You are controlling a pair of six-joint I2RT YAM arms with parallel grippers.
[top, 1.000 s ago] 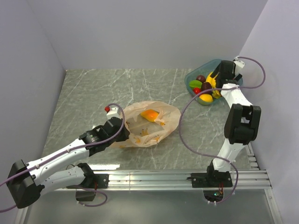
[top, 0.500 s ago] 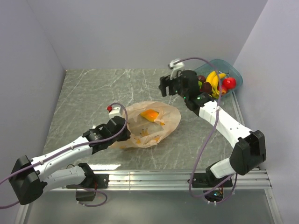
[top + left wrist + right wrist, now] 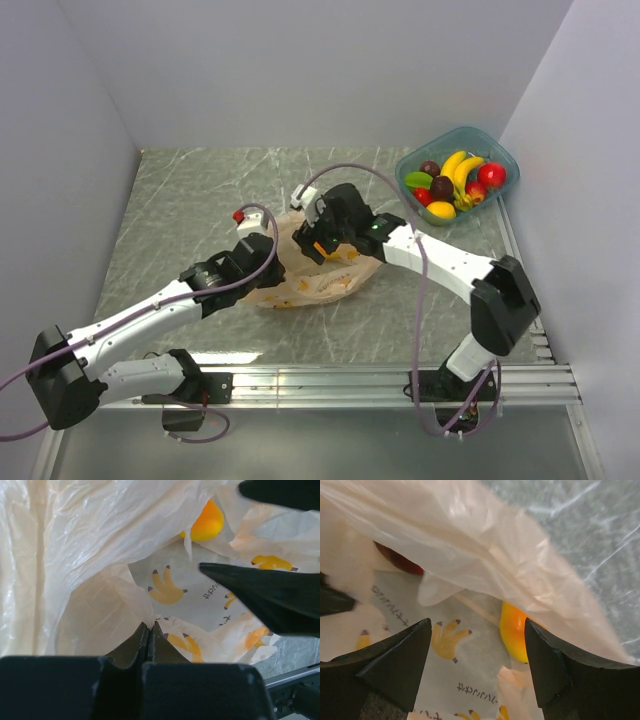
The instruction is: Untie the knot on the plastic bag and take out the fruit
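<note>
Low-reaching left gripper [image 3: 148, 631] pinching plastic bag [image 3: 335, 285] rim, right arm arched inward, right gripper [image 3: 477, 630] spread wide over orange fruit [image 3: 514, 635].

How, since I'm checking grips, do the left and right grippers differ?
Left gripper: fingers shut, pinching the thin pale-orange plastic bag. Right gripper: fingers spread, holding nothing. Left sits at the bag's left edge; right points into it toward the orange fruit. Both face the bag.

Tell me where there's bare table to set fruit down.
Free: the grey marble table far left, between the wall and the pale orange plastic bag, and the near strip by the rail. Crowded: centre, where left gripper and right gripper meet the bag; the teal plastic tub is full.
</note>
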